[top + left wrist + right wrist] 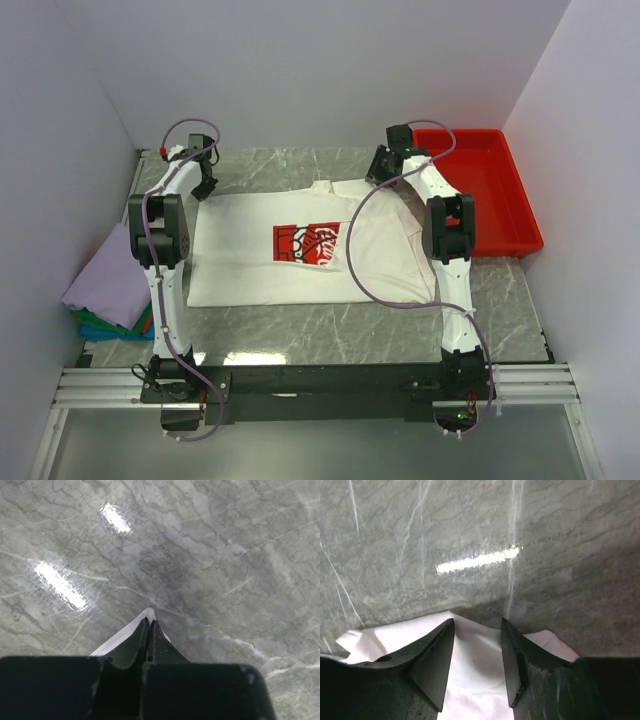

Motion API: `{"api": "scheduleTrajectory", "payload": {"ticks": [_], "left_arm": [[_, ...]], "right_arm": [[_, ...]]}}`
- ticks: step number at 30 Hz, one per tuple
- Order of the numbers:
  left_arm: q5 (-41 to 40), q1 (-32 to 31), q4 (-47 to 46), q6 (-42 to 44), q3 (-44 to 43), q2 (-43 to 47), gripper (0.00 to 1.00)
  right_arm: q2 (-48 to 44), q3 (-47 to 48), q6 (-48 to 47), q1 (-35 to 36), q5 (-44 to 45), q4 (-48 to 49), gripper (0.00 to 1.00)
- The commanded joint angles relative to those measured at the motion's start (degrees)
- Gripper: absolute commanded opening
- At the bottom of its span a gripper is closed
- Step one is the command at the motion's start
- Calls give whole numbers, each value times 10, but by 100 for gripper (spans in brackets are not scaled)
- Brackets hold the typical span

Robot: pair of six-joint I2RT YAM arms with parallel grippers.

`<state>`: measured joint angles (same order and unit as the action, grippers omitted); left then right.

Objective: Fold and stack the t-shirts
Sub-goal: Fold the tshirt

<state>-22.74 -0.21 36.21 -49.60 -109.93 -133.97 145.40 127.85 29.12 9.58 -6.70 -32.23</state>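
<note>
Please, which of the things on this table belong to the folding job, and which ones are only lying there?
For the job: white t-shirt, spread flat; lavender shirt, folded; green and blue shirts beneath it.
Only lying about: red tray, far right.

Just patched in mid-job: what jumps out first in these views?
A white t-shirt with a red chest print lies spread flat mid-table. The left end effector is shut on its far-left corner, the right end effector open over its far-right edge. Folded shirts, lavender on top, sit at left; a red tray far right.
</note>
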Motion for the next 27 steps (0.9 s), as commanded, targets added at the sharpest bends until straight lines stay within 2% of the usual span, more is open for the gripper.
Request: {"api": "scheduleTrajectory", "payload": {"ticks": [1,3,5,12,15,20,27], "left_arm": [[15,0,-9,9,2,14,1],[16,0,-10,8,2,14,1],[16,0,-10,9,2,14,1],[17,0,-10,9,2,18,1],[16,0,-11,11,3,27,1],[16,0,-25,12,26,63,1],[19,13,-31,15,50,105,1]], "right_arm": [[-42,-16,-17,6,13,-17,49],[-50,-24,-19,7,12,-7,48],[-58,-32,-20,7,12,-1,43],[-74,-33,-22,7,12,7,13],[-85,-38,-27,7,32,9,5],[-129,-86,-35,6,64,46,0],[-172,-139,-38,6,80,72,0]]}}
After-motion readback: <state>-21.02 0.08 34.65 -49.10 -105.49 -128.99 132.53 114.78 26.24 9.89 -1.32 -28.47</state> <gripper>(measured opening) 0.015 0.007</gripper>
